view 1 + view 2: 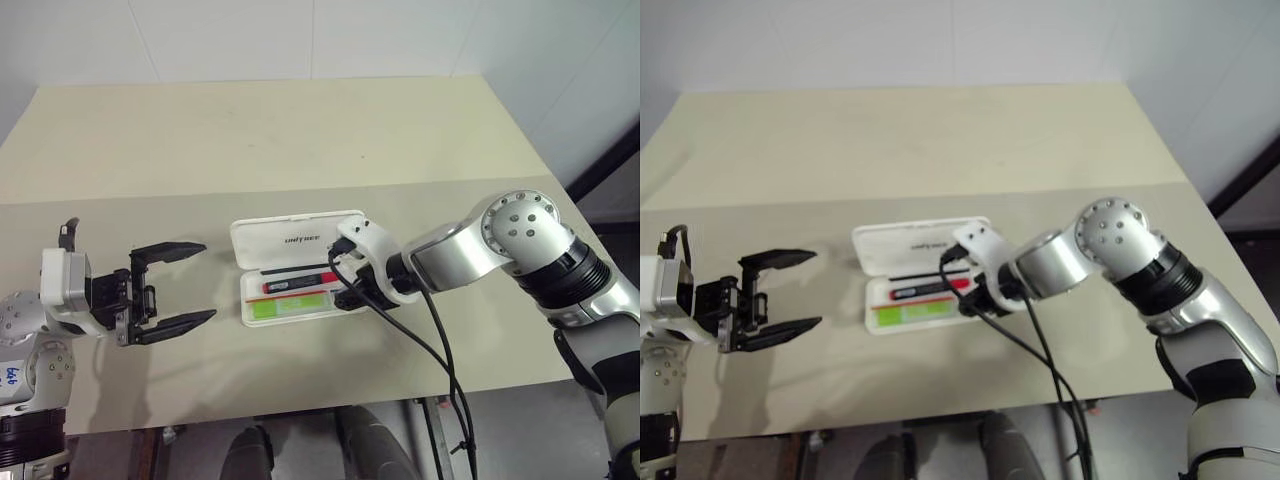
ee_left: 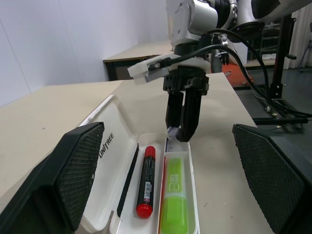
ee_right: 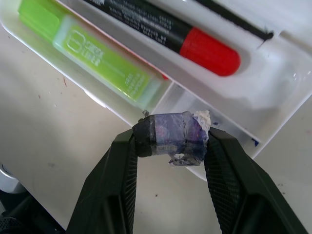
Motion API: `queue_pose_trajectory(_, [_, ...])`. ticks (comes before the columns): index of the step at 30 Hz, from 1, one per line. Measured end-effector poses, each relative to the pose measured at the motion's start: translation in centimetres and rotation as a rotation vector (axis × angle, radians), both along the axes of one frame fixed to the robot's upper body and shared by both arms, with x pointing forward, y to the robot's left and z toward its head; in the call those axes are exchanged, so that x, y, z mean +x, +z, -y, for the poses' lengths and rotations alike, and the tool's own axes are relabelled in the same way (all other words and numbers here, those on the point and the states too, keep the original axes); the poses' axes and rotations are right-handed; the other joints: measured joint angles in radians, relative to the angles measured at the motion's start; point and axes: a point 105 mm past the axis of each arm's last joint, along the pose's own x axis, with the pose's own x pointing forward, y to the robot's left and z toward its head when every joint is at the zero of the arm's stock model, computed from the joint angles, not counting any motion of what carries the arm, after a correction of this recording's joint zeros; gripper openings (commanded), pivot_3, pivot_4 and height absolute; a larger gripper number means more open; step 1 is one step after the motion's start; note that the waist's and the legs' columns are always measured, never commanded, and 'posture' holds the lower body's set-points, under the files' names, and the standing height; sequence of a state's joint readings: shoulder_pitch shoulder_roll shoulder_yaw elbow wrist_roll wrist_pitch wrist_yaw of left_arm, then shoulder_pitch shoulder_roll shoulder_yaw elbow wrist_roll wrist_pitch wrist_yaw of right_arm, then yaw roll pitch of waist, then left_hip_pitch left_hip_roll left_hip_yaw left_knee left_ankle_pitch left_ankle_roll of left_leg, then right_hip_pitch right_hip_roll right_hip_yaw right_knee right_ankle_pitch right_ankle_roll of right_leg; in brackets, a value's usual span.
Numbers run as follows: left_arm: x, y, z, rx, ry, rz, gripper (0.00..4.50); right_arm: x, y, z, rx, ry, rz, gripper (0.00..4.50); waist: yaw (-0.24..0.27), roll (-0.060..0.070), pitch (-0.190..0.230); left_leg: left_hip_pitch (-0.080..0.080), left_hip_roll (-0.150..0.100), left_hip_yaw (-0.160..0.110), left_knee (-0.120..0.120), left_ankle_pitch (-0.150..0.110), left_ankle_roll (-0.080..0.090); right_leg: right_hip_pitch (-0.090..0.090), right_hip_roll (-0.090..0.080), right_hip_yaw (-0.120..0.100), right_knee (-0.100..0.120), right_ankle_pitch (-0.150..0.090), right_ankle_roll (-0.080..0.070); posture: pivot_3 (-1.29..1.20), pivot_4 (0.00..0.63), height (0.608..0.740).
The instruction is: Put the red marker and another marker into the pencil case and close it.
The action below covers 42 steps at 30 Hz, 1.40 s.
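The white pencil case (image 1: 290, 238) lies open in the middle of the table, its lid folded back. Inside lie the red marker (image 1: 300, 284), black-barrelled with a red cap, and beside it, on the near side, the lime-green highlighter (image 1: 290, 307). My right gripper (image 3: 173, 139) hangs over the case's right end, pointing down, shut on a small grey-purple cap-like bit (image 3: 168, 132). That bit sits just above the case's small end compartment. My left gripper (image 1: 205, 282) hovers to the left of the case, open, with nothing between its fingers and pointing at the case.
The beige table (image 1: 300, 140) stretches far back behind the case to a white wall. A black cable (image 1: 440, 360) runs from my right wrist down over the table's front edge. The table's right edge drops off beside my right arm.
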<state>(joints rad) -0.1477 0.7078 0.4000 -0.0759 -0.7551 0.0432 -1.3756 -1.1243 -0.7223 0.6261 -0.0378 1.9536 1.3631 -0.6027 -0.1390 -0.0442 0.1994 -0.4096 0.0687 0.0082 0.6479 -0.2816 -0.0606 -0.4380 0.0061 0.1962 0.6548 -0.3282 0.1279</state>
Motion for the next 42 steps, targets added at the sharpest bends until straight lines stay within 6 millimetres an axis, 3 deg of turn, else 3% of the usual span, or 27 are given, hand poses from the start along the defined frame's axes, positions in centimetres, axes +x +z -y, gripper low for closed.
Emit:
queue_pose_trajectory(5, [0.0,0.0,0.0,0.000,0.002,0.001,4.50,0.0,-0.2,0.1,-0.009,-0.007,0.000,1.64,-0.001,0.000,0.000,0.000,0.000,0.000,0.000,0.000,0.000,-0.001,0.000,0.000,0.000,0.000,0.000,0.00,0.150,0.740])
queue_pose_trajectory(13, [0.0,0.1,0.0,-0.002,0.001,0.002,4.50,0.1,-0.3,0.3,-0.024,-0.012,0.004,4.43,0.000,0.000,0.000,-0.001,0.000,0.001,0.000,0.000,0.000,-0.001,0.001,0.000,0.000,0.000,0.000,0.00,0.150,0.740])
queue_pose_trajectory(26, [0.0,0.1,0.0,-0.001,-0.001,0.005,4.50,-0.1,0.1,1.0,-0.030,-0.009,0.024,4.48,0.001,0.000,0.000,-0.002,0.000,0.001,0.000,0.000,0.000,-0.002,0.001,0.000,0.001,0.000,0.000,0.00,0.150,0.740])
queue_pose_trajectory(34, [0.2,0.4,0.0,-0.009,-0.001,0.028,4.50,-2.2,4.1,2.2,0.078,0.116,0.141,4.48,0.005,0.000,0.000,-0.007,0.000,-0.001,0.001,0.000,0.000,-0.006,0.000,-0.002,0.001,0.000,0.000,0.00,0.150,0.740])
queue_pose_trajectory(39, [0.8,1.0,0.2,-0.021,0.004,0.076,4.50,-3.6,4.3,2.8,0.148,0.192,0.193,4.48,0.009,0.000,0.000,-0.007,-0.001,-0.001,0.002,0.001,0.001,-0.006,0.001,-0.002,0.002,0.000,0.000,0.00,0.150,0.740])
queue_pose_trajectory(42, [2.3,1.1,0.1,-0.018,0.063,0.103,4.50,-2.1,6.2,2.8,0.292,0.157,0.416,4.48,0.018,0.000,0.000,-0.008,-0.003,-0.001,0.003,0.002,0.004,-0.006,0.002,-0.002,0.002,0.001,0.002,0.00,0.150,0.740])
